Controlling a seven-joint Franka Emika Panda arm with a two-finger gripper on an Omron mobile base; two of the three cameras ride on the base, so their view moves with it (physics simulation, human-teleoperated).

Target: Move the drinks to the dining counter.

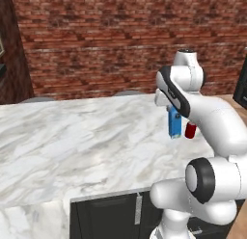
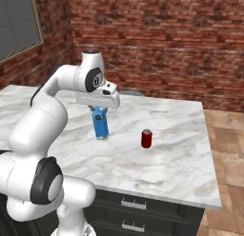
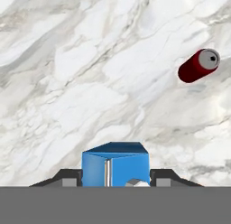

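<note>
I have the gripper (image 2: 99, 108) pointing straight down over the dining counter (image 2: 176, 159), just left of centre in the right base view, and its fingers are closed against the two sides of the blue carton (image 2: 100, 124). In the hand view the carton's (image 3: 115, 164) gabled top sits at the bottom centre of the frame, with a dark finger tip (image 3: 67, 178) pressed up on either side of it, so I read the hand as pinching the carton. The carton is upright, but I cannot tell whether its base touches the marble. In the left base view the carton (image 1: 174, 123) shows right of centre, just below my gripper. The dark-red can (image 2: 147, 138) stands upright on the same marble top, near the carton but clear of it, to the carton's right in the right base view. From the hand camera I see the can (image 3: 198, 66) in the upper right of the frame, silver top showing. In the left base view the can (image 1: 190, 130) peeks out just right of the carton. A brick wall (image 1: 96, 40) fills the top of both base views, and dark drawers (image 2: 143, 213) sit below the counter's edge.
</note>
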